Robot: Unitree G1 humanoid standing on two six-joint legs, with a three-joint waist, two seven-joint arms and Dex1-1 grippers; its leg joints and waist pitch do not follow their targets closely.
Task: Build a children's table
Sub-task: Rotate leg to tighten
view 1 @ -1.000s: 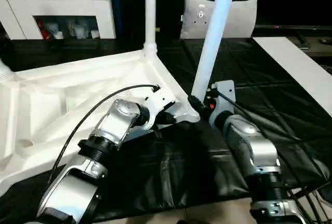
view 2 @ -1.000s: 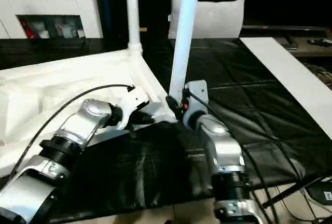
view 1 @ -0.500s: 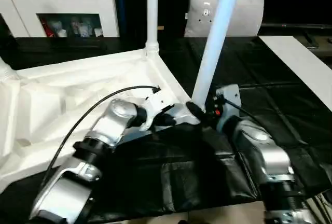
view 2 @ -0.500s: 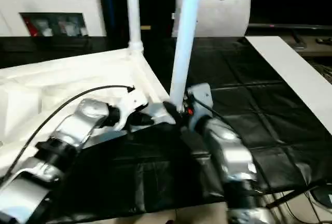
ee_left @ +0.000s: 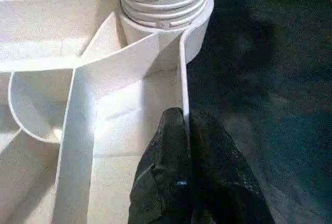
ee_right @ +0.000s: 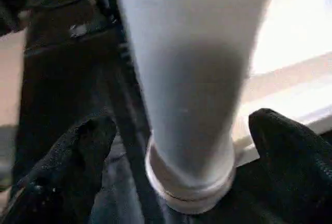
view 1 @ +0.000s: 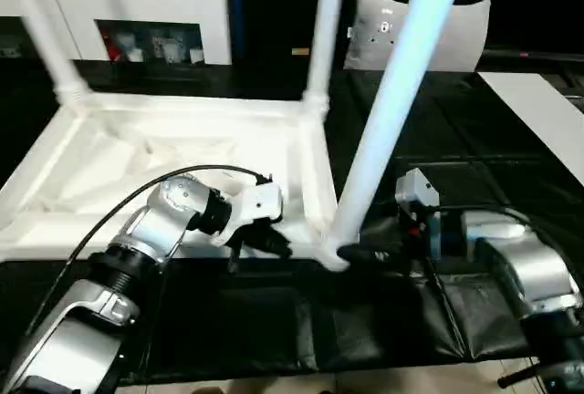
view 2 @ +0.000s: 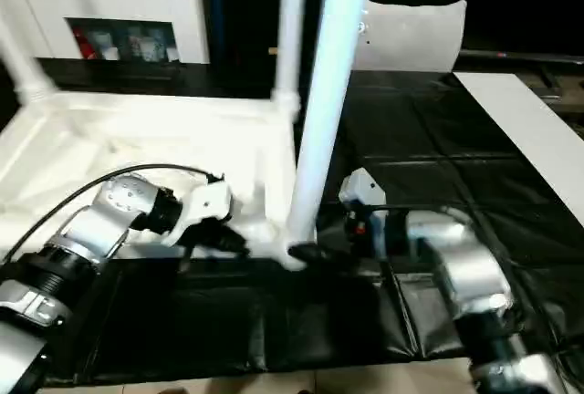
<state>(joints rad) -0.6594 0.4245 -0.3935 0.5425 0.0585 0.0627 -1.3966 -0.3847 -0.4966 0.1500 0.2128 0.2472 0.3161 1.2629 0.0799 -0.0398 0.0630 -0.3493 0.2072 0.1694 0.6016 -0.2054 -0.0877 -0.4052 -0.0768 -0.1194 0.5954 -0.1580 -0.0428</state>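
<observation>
Right wrist view: right pincer point(ee_right: 187, 167) spread wide, fingers either side of leg point(ee_right: 189, 79) base, not touching. Left pincer point(ee_left: 187, 125) closed on table top point(view 1: 173, 152) rim, beside corner socket point(ee_left: 163, 6). Step: leg seating. Next: check fit, withdraw.

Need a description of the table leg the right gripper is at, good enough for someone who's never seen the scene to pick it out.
Start at the upturned white tabletop on the black mat. Three white legs stand up from its corners; go to the corner nearest the robot, on its right side. That leg is the closest and leans away from upright, and the open right gripper straddles its base.
</observation>
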